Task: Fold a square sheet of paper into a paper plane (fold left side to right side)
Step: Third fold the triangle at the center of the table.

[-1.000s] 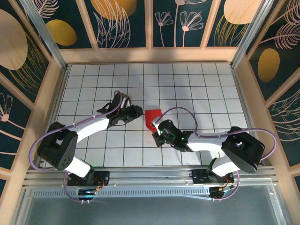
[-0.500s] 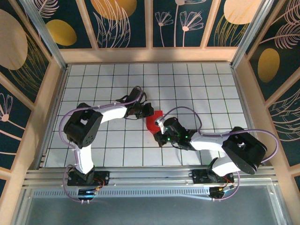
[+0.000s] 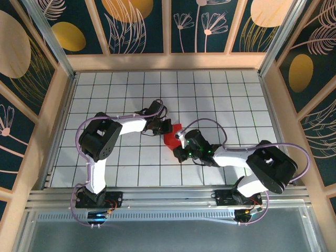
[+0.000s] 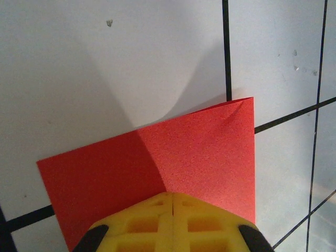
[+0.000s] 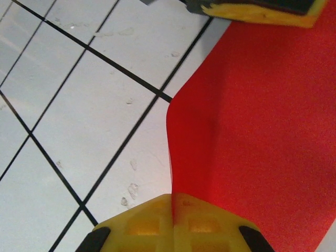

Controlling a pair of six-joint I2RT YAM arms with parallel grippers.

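Note:
The square sheet of paper [image 3: 170, 137] is bright red and lies partly folded near the middle of the white grid table. My left gripper [image 3: 164, 127] is at its upper left edge. In the left wrist view its yellow jaws are shut, tip [image 4: 172, 195] down over the flat red sheet [image 4: 199, 152]. My right gripper [image 3: 181, 147] is at the sheet's lower right. In the right wrist view it [image 5: 172, 198] is shut on the edge of the sheet [image 5: 262, 121], which rises in a curve from the jaws. The left fingers [image 5: 262, 13] show at the sheet's far edge.
The tabletop [image 3: 220, 100] is white tiles with black grid lines, boxed in by a wooden frame [image 3: 168, 62] at the back and sides. A metal rail [image 3: 168, 197] runs along the near edge by the arm bases.
My left arm has moved a little right at the sheet's upper left edge, and its jaws have shut. My right gripper has stayed shut at the sheet, shifting slightly.

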